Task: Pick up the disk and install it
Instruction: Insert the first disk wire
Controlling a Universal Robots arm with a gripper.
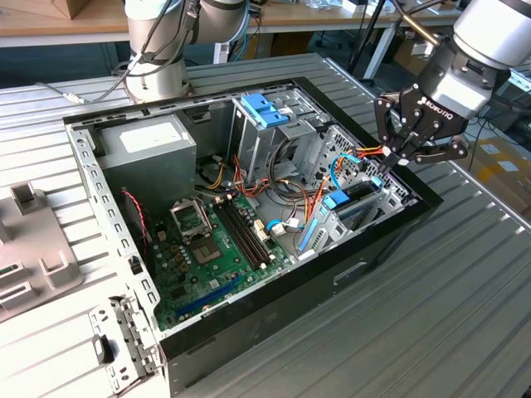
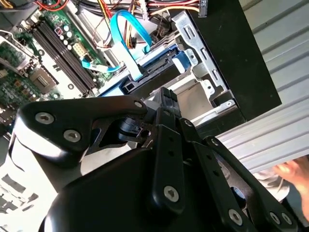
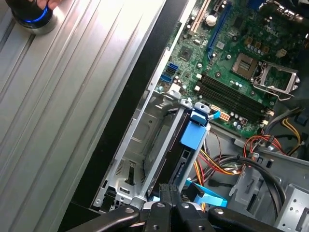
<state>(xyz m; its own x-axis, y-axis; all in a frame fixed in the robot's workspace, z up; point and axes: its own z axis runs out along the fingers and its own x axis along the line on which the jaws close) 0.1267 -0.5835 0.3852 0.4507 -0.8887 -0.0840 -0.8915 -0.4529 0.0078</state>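
Note:
The disk (image 1: 353, 197), dark grey with light-blue rails and a blue end tab, lies on edge in the metal bay at the open computer case's (image 1: 390, 240) side, toward the exterior view's right. Both wrist views show it in that bay: disk (image 3: 179, 153), disk (image 2: 153, 72). My gripper (image 1: 388, 163) hangs just above the disk's far end with its fingertips together and nothing between them. In both wrist views the gripper (image 3: 169, 191) (image 2: 166, 94) tip sits right at the disk's edge; whether it touches, I cannot tell.
Inside the case are a green motherboard (image 1: 207, 240), a grey power supply (image 1: 149, 153), a tall drive cage with a blue bracket (image 1: 265, 109) and loose orange and blue cables (image 1: 344, 162). A person's hand (image 3: 36, 5) rests on a round blue-lit device on the ribbed table.

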